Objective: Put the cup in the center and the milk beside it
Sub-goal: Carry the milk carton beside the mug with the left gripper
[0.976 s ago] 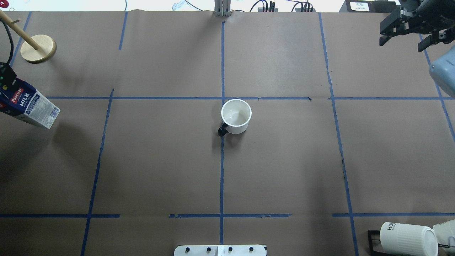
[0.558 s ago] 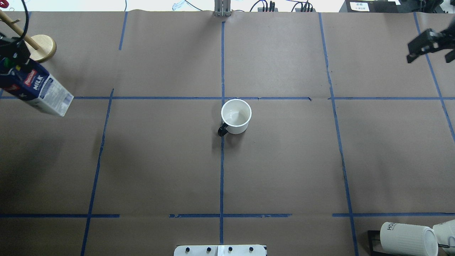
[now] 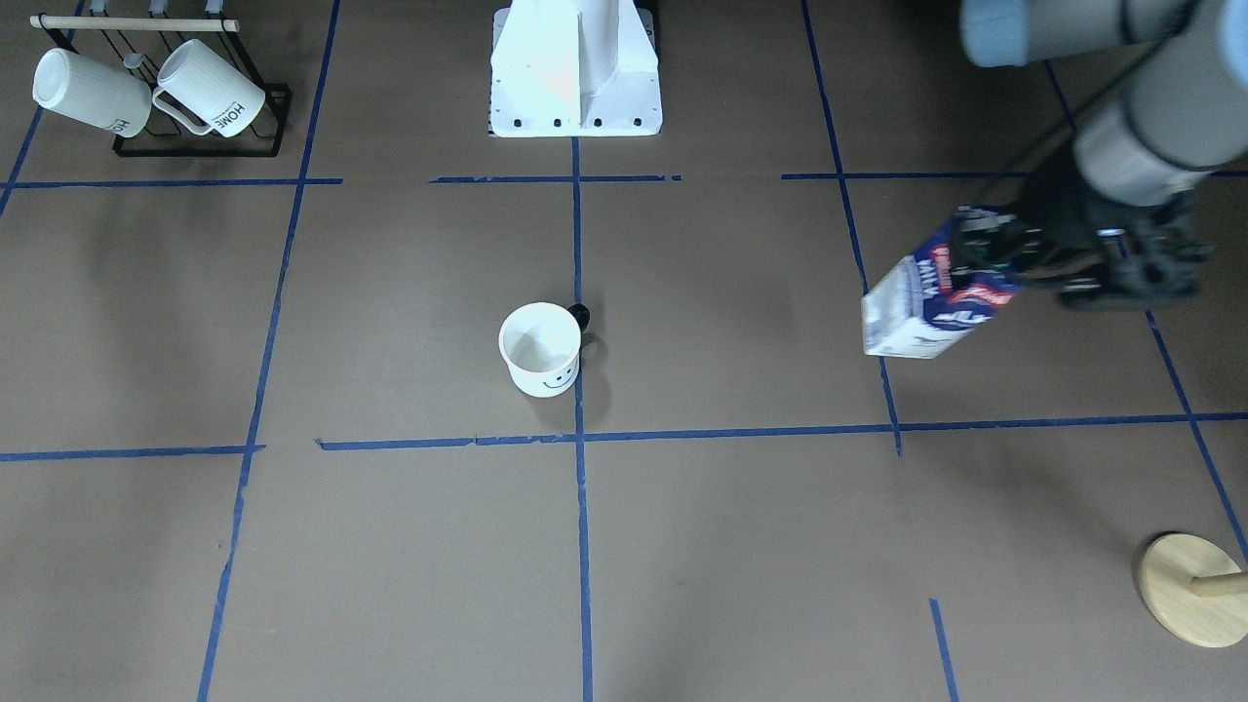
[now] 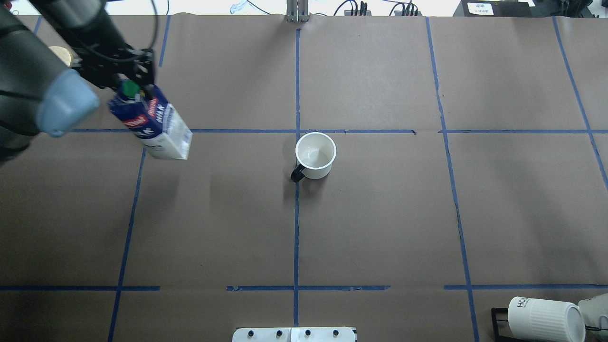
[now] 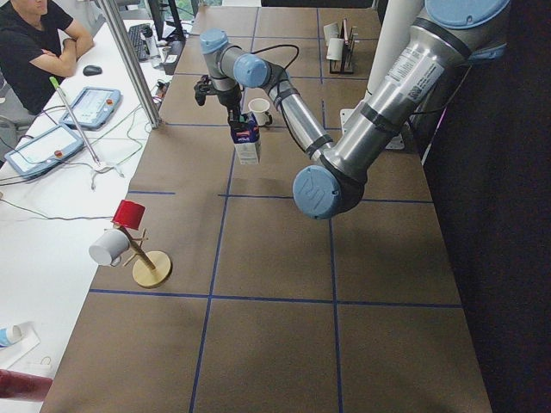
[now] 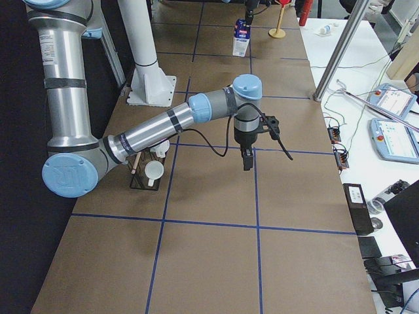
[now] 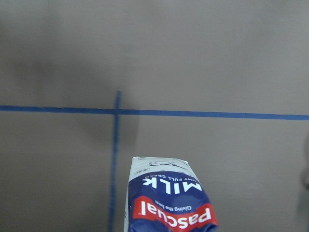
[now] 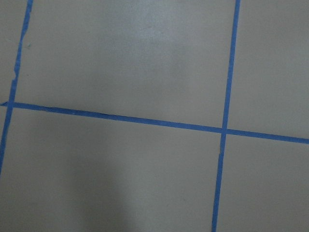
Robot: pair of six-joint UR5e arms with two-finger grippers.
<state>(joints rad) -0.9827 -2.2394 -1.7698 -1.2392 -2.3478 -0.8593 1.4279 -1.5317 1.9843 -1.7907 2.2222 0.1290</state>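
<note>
The white cup [image 4: 315, 154] with a black handle stands upright at the center [image 4: 297, 131], just below where the blue tape lines cross. Its smiley face shows in the front-facing view [image 3: 541, 361]. My left gripper [image 4: 130, 78] is shut on the top of the milk [image 4: 156, 126], a blue and white carton with a green cap. It holds the carton nearly upright above the table, well left of the cup. The carton also shows in the front-facing view [image 3: 926, 302] and the left wrist view [image 7: 169, 203]. My right gripper [image 6: 247, 157] shows only in the exterior right view, pointing down over bare paper; I cannot tell if it is open.
A black rack with ribbed HOME mugs [image 3: 146, 97] stands at my near right corner, also in the overhead view [image 4: 541, 318]. A wooden stand [image 3: 1189, 590] is at the far left. The robot base plate [image 3: 575, 68] sits at the near edge.
My left arm has carried the milk rightward from the table's left edge toward the cup. My right arm has pulled back out of the overhead view. The cup has not moved.
</note>
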